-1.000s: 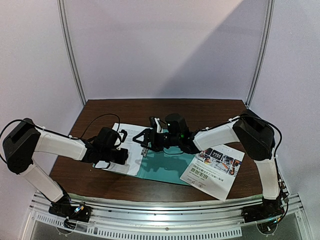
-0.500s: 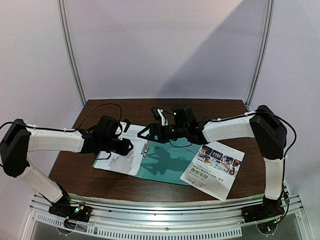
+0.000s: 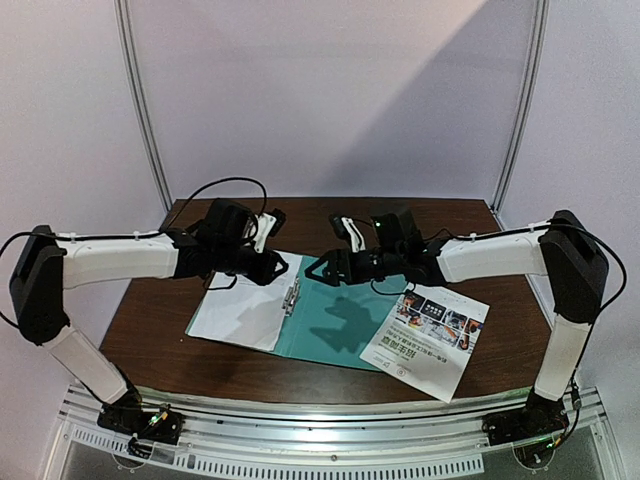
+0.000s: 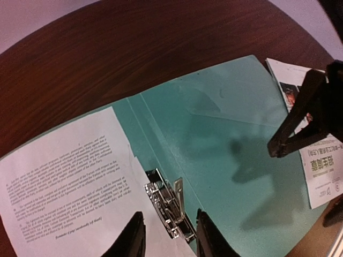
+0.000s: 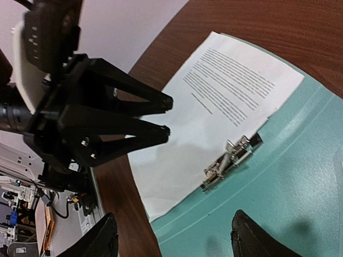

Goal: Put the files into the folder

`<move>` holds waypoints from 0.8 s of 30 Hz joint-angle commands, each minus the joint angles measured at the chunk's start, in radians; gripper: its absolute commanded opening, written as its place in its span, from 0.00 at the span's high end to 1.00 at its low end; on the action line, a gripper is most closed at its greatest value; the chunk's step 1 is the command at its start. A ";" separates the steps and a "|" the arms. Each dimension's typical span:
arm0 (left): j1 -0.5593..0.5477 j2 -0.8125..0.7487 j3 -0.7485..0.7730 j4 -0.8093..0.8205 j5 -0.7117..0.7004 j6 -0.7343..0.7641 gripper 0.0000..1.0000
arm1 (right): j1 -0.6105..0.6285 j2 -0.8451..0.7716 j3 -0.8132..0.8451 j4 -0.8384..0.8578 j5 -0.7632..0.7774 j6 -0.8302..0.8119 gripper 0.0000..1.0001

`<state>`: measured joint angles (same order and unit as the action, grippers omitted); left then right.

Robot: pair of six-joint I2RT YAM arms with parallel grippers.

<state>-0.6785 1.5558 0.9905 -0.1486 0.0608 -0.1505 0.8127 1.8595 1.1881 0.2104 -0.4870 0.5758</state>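
Note:
The teal folder (image 3: 340,320) lies open on the table, its metal clip (image 3: 292,296) raised at the spine. The plain text sheet (image 3: 238,315) lies on its left half, one edge at the clip. The colour photo sheet (image 3: 428,335) lies over the folder's right edge. My left gripper (image 3: 282,266) and right gripper (image 3: 314,274) are both open and empty, facing each other above the clip. In the left wrist view my left gripper (image 4: 169,238) hovers over the clip (image 4: 169,206) and the text sheet (image 4: 64,176). In the right wrist view my right gripper (image 5: 177,241) is above the folder (image 5: 278,193).
The dark wooden table (image 3: 150,340) ends close in front of the folder at a metal rail (image 3: 330,455). Pale walls and two poles stand behind. Cables hang from both wrists.
Both grippers have risen off the folder and drawn back. The left moved up and right off the text sheet; the right moved right, away from the clip.

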 commanded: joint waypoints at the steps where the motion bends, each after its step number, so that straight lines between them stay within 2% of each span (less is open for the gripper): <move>1: -0.016 0.079 0.069 -0.035 0.078 0.079 0.69 | -0.021 -0.026 -0.023 -0.084 0.059 -0.045 0.29; 7: -0.016 0.175 0.142 -0.064 0.067 0.095 0.76 | -0.022 -0.019 -0.032 -0.125 0.086 -0.080 0.34; 14: -0.016 0.226 0.183 -0.085 0.058 0.100 0.82 | -0.022 0.015 -0.018 -0.134 0.088 -0.095 0.47; 24: -0.018 0.272 0.214 -0.106 0.052 0.105 0.86 | -0.022 0.050 -0.001 -0.146 0.077 -0.103 0.48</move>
<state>-0.6807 1.7947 1.1812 -0.2245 0.1192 -0.0559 0.7918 1.8828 1.1702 0.0826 -0.4129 0.4877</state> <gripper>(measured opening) 0.151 0.524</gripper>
